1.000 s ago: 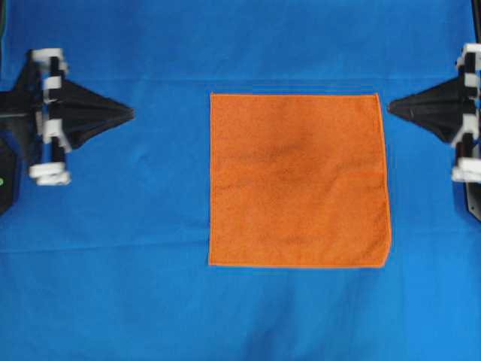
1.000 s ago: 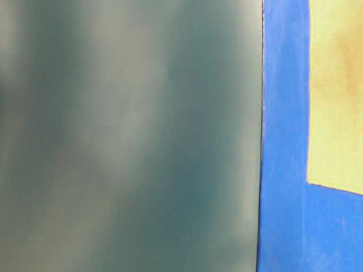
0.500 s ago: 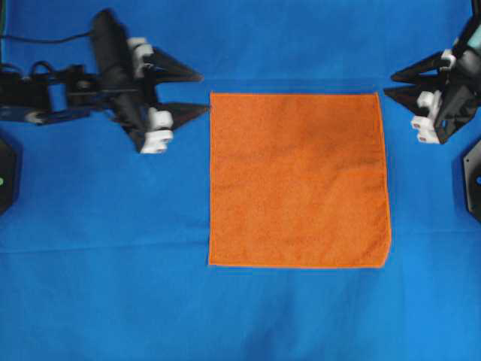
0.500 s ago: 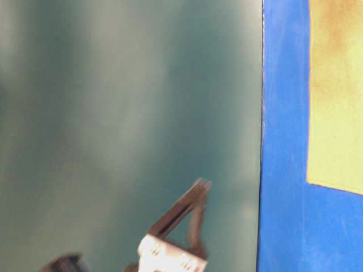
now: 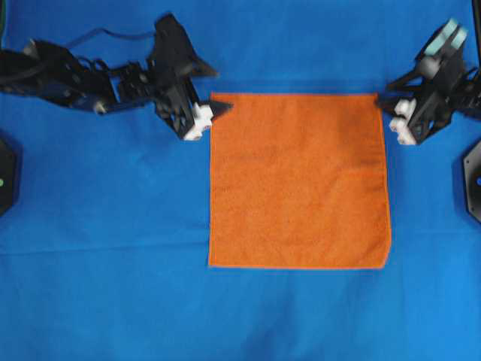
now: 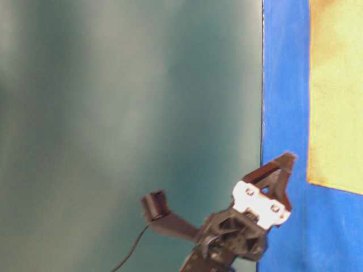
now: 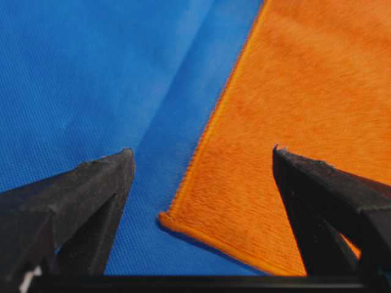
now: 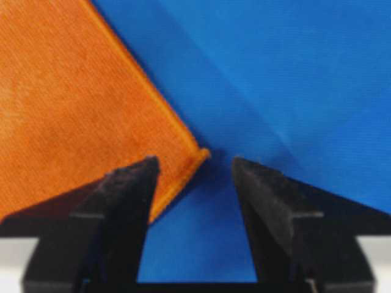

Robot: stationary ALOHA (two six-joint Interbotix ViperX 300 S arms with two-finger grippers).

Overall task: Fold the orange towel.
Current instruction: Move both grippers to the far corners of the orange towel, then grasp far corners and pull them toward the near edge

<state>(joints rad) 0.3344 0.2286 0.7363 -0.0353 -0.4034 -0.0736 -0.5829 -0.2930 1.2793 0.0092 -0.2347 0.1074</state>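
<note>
The towel (image 5: pixel 299 180) lies flat on the blue cloth (image 5: pixel 105 286). The left gripper (image 5: pixel 214 94), jaws spread, straddles its top-left corner; the right gripper (image 5: pixel 385 96), also spread, straddles the top-right corner. Neither holds it.

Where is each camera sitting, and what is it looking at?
Overhead: straight down on the orange towel, blue cloth, left pincer and right pincer.
Table-level: low, sideways; blurred wall, one pincer, towel edge.
Left wrist: on the left arm, open fingers around a towel corner.
Right wrist: same, at another corner.
All share the towel.
</note>
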